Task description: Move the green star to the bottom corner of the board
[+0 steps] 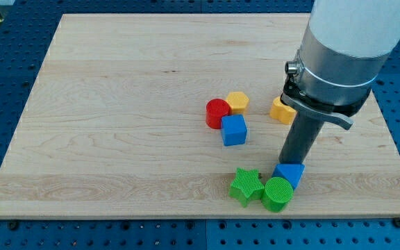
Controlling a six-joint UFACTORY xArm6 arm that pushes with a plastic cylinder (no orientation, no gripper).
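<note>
The green star point(246, 185) lies on the wooden board point(117, 104) near its bottom edge, right of the middle. A green cylinder point(277, 194) touches the star's right side. A blue block point(290, 173), roughly triangular, sits just above and right of the green cylinder. My tip point(292, 164) is at the end of the dark rod, touching or just above the blue triangular block, up and to the right of the green star, not touching the star.
A red cylinder point(217, 113), a yellow hexagon-like block point(237, 102) and a blue cube point(234, 130) cluster at mid-board. Another yellow block point(281, 110) lies partly behind the arm. The arm's large grey body point(346, 48) fills the view's top right.
</note>
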